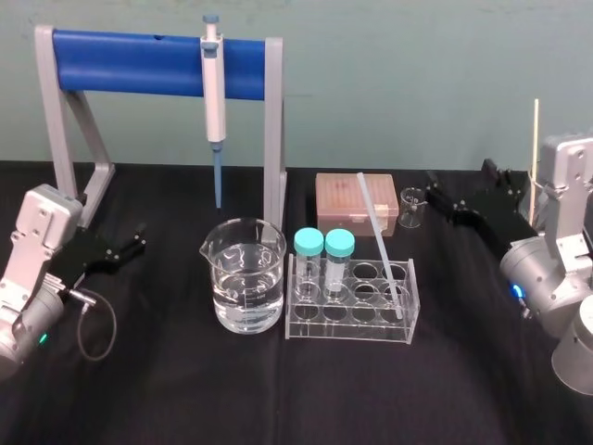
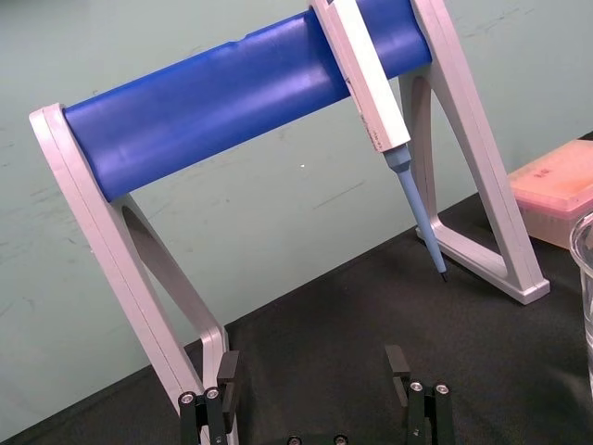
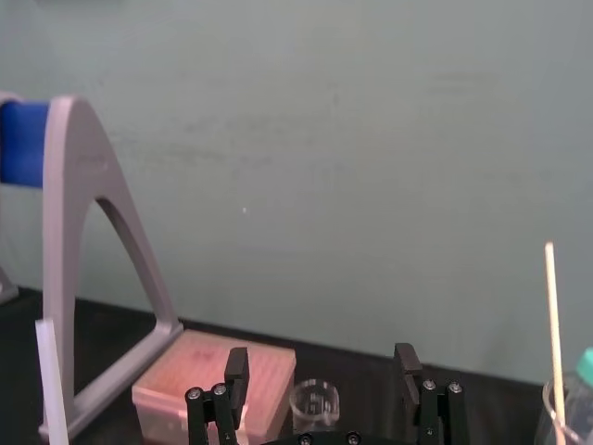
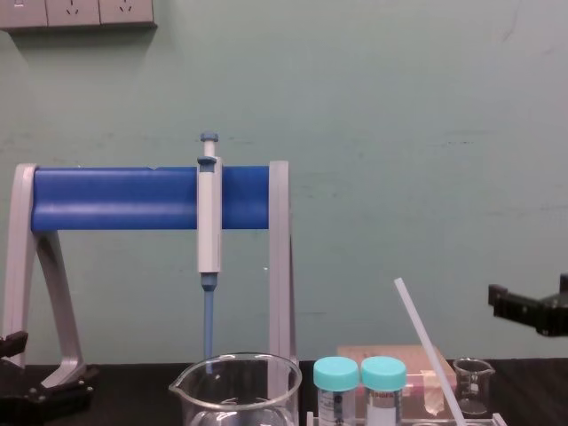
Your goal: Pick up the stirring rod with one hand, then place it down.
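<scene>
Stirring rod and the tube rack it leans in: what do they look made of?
The stirring rod looks like frosted glass or plastic, I cannot tell which: milky white, translucent, matte. The tube rack looks like clear acrylic: see-through flat panels with bright, glossy edges.

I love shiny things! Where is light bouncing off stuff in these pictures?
Head view: bright glints on the rim and water of the beaker and along the edges of the clear test-tube rack; the black tablecloth gives no glare. Left wrist view: a pale sheen runs along the stand's blue bar. Chest view: that bar shows a soft light band.
</scene>
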